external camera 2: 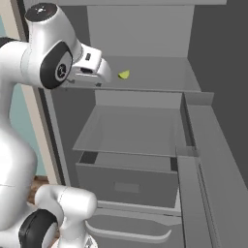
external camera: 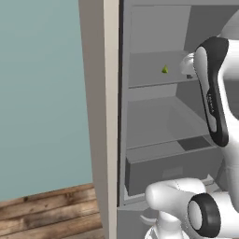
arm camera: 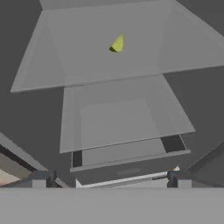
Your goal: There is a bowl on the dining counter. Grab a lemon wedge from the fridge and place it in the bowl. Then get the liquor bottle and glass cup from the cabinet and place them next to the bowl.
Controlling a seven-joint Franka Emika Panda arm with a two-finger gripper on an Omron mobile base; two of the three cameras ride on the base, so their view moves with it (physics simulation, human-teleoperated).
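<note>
To my left stands a flat teal wall [external camera: 42,93], evenly lit and unmarked. Below it runs a floor of brown wooden planks [external camera: 46,212] with dark grain lines, meeting the wall along a straight edge. A tall beige panel [external camera: 100,116] rises upright from the floor, bordering the wall on its right side

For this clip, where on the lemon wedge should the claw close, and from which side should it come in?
Grip the lemon wedge across its narrow sides, probably coming from the fridge's open front, a little above the upper shelf. The wedge is tiny and lies alone on the flat shelf, with another shelf below, so a front-and-slightly-downward approach looks clearest. The claw stands open, short of it.
</note>
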